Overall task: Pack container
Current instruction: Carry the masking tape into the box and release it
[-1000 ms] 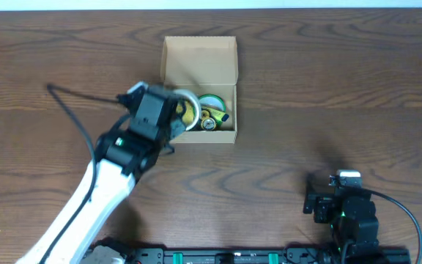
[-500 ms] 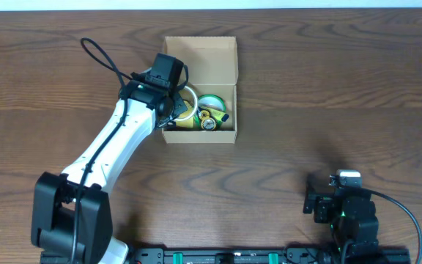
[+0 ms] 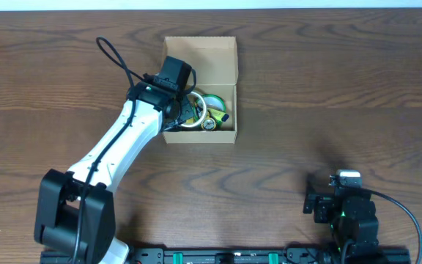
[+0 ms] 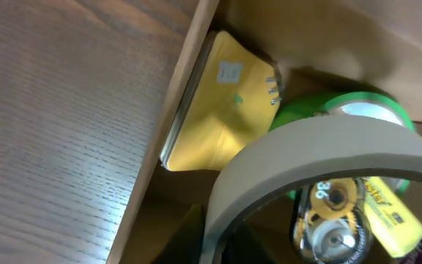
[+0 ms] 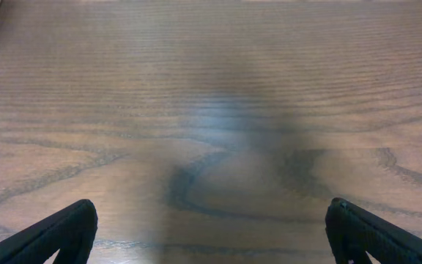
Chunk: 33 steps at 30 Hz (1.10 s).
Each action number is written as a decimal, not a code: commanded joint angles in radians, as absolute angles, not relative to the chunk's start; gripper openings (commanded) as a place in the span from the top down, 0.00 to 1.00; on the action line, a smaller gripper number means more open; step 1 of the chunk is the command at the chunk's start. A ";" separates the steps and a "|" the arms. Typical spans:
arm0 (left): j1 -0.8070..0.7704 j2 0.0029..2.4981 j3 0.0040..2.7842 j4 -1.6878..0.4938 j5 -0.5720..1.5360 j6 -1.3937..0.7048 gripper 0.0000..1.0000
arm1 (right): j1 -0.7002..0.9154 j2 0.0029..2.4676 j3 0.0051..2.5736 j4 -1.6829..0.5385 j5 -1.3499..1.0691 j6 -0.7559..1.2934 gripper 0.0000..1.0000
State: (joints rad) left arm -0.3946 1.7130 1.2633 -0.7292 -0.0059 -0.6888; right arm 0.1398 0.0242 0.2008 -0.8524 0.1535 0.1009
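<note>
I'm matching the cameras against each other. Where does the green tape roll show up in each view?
Overhead: green tape roll in the container's right half, upper centre of picture.
Left wrist: right of centre, partly behind the beige tape roll.
Right wrist: not in it.
Shared landmark: the container, whose wall runs diagonally in the left wrist view.

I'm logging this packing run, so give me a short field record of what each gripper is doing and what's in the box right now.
container: cardboard box, flap lid open
left gripper: over the box, starting to let go of beige tape roll
inside: yellow pad against a side wall, green roll, small yellow item with a shiny disc
right gripper: open, holding nothing, above the table, away from the box
</note>
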 commanded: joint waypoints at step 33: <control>-0.404 1.492 1.607 -0.870 -0.072 -0.449 0.05 | 0.131 0.019 0.194 -0.856 0.157 0.088 0.01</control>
